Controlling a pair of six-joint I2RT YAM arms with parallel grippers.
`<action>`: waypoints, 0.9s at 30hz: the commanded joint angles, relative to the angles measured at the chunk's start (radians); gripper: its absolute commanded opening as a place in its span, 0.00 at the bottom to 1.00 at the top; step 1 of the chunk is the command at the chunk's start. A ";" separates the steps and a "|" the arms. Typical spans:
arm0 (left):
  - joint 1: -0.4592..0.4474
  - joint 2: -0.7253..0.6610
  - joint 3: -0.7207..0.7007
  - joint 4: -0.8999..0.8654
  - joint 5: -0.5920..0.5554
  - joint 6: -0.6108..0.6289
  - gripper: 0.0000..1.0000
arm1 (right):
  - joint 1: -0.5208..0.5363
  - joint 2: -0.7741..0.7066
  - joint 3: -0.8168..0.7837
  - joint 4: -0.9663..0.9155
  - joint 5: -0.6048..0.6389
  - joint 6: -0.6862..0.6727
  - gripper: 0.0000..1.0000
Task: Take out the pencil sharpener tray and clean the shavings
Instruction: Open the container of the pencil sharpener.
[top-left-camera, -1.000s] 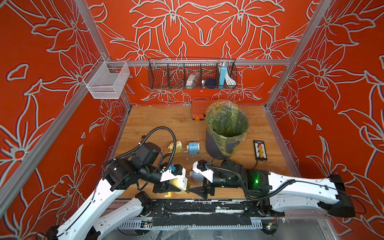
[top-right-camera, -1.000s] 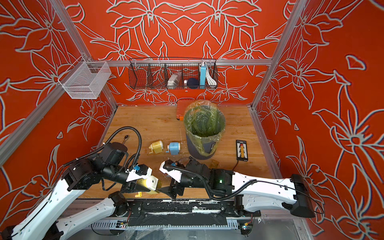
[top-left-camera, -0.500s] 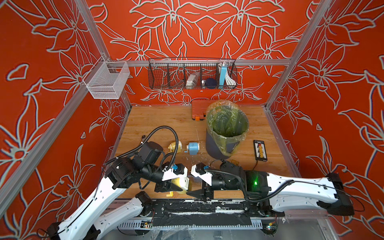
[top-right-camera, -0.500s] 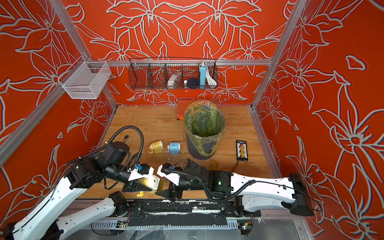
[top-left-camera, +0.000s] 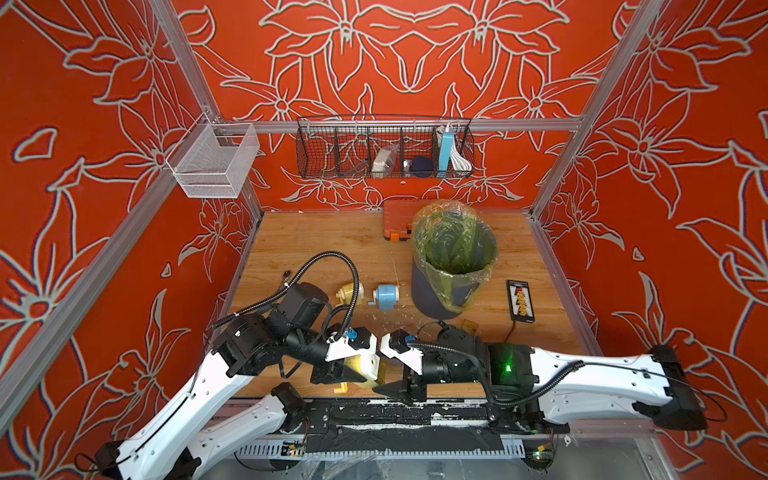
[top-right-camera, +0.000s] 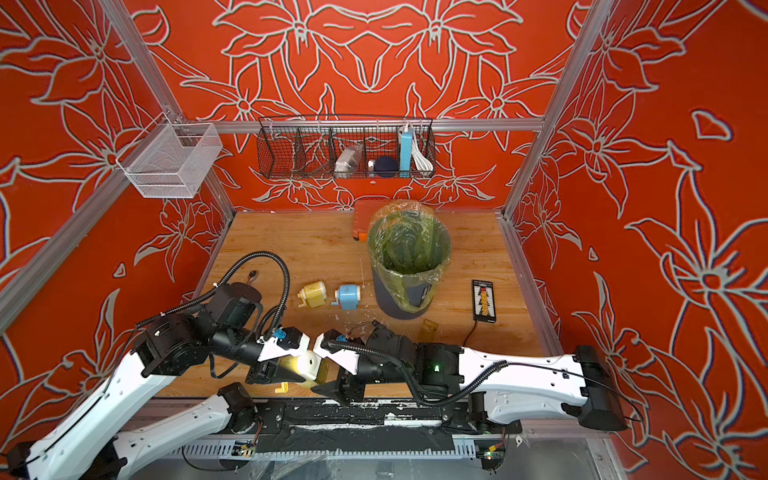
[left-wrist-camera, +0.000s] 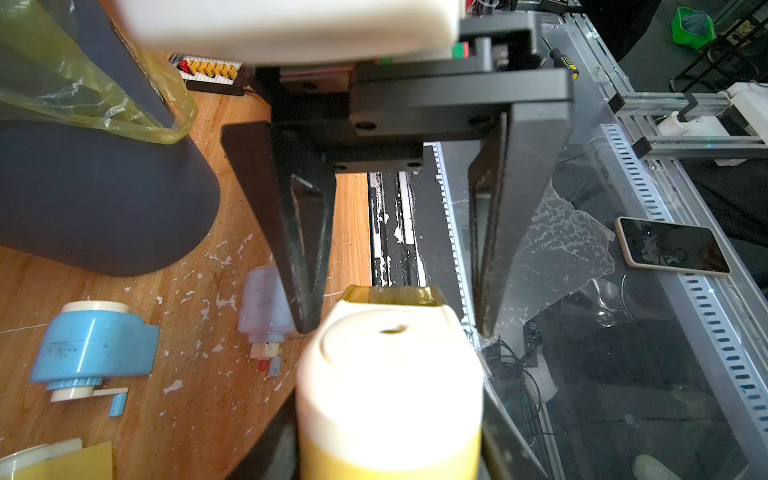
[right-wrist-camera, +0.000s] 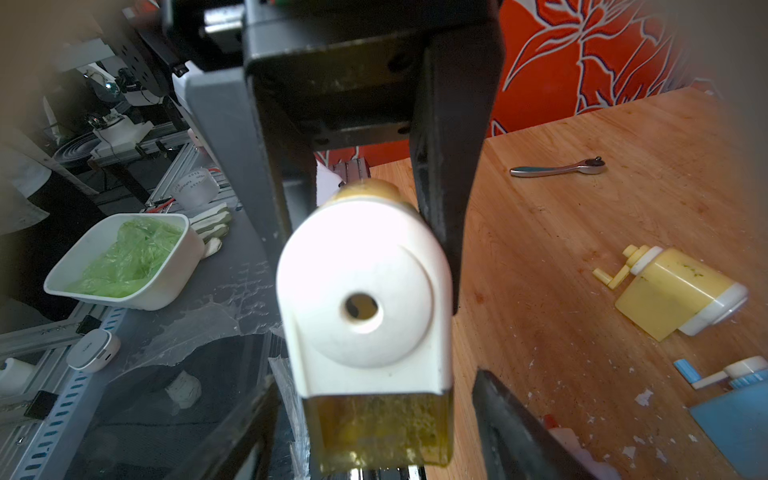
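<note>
Your L gripper (right-wrist-camera: 370, 257) clamped on yellow sharpener (right-wrist-camera: 374, 353); R gripper (left-wrist-camera: 395, 328) facing it head-on, jaws apart either side of its tray (right-wrist-camera: 378, 432), no contact.

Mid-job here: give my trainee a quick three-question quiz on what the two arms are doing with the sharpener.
1. True or false: the amber tray is already out of the held sharpener.
2. The left gripper is: A open; B shut on the held sharpener; C shut on nothing.
3. Fill in: the right gripper has its jaws ____, one on each side of the tray.
Key: 1 false; 2 B; 3 open.
</note>
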 joint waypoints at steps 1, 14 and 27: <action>-0.011 -0.005 0.008 0.005 0.017 -0.010 0.00 | 0.004 -0.011 -0.021 0.018 0.004 0.007 0.74; -0.026 -0.006 -0.003 0.014 0.014 -0.023 0.00 | 0.004 -0.039 -0.030 0.026 0.031 0.009 0.69; -0.034 -0.006 0.000 0.017 0.006 -0.027 0.00 | 0.004 -0.028 -0.031 0.035 0.019 0.019 0.45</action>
